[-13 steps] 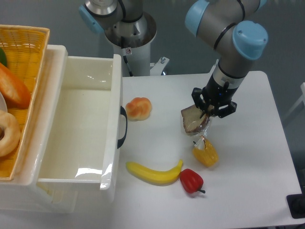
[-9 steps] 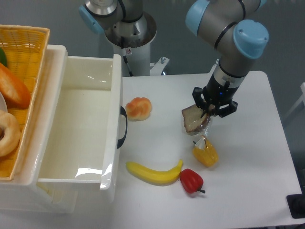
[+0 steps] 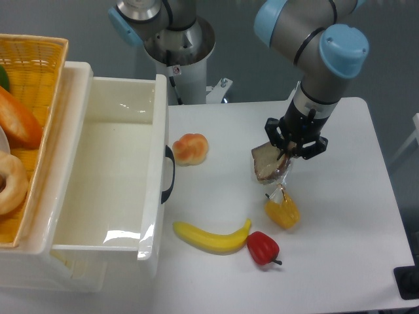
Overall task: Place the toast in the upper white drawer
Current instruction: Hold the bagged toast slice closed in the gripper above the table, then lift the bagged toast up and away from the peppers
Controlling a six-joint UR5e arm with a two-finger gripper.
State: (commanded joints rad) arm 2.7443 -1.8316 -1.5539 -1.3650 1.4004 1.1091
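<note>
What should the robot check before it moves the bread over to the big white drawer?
1. Grip on the toast: the gripper is shut on its upper right edge: ok.
2. Toast lifted off the table: ok.
3. Loose wrap tail hangs close to the yellow pepper, may snag: cannot tell.
4. White drawer pulled open, nothing seen inside: ok.
5. Path leftward: the bun lies between toast and drawer, so carry high: not ok if low.
</note>
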